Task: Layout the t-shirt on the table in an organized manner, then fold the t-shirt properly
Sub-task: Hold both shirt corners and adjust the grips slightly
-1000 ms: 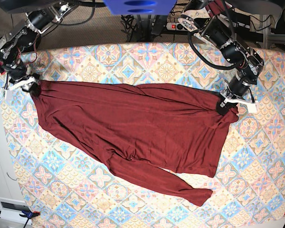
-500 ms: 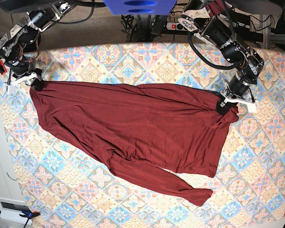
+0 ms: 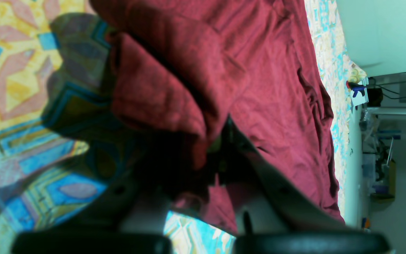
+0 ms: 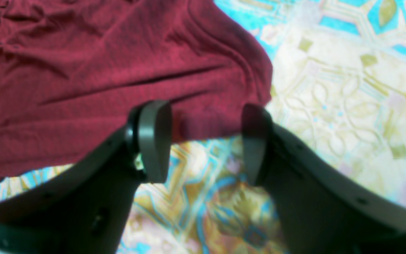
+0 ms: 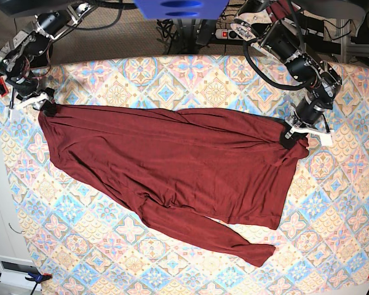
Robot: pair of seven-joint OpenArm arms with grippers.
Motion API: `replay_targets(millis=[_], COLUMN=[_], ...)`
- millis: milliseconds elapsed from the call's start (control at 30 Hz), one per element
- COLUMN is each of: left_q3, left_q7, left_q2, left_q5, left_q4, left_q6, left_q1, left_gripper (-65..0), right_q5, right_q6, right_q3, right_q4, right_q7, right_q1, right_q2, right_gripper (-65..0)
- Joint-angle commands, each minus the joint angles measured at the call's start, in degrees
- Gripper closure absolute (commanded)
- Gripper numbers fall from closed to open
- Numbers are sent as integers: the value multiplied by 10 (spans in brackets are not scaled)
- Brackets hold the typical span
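The dark maroon t-shirt lies spread across the patterned table, with one long sleeve trailing toward the front edge. In the base view my left gripper is shut on the t-shirt's right-hand edge. The left wrist view shows bunched t-shirt fabric pinched in the left gripper. My right gripper hovers at the t-shirt's far left corner. In the right wrist view the right gripper stands open, its fingers just off the t-shirt's edge, holding nothing.
The table's left edge runs close to the right gripper. A power strip and cables lie behind the far edge, under a blue mount. A white box sits off the front left corner.
The right arm has shifted slightly and come down a little at the shirt's far left corner. The left arm and the shirt have stayed put.
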Motion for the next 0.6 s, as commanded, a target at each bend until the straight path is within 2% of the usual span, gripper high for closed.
replay_targets(millis=[0, 400, 567], left_q3=[1, 1, 2], left_q7=[-9, -11, -11], left_q2=[-5, -5, -5], left_q5=[-14, -14, -14], left_q4=[10, 10, 9], left_q6=[-4, -4, -4], left_q1=[-8, -8, -8], left_gripper=[0, 0, 0], right_q5=[11, 9, 8], right_q6=[4, 4, 4], right_q3=[3, 3, 3], right_q4=[11, 4, -36], right_q7=[9, 10, 16], right_q1=[4, 4, 9], right_q2=[10, 9, 6], right_gripper=[-303, -303, -302])
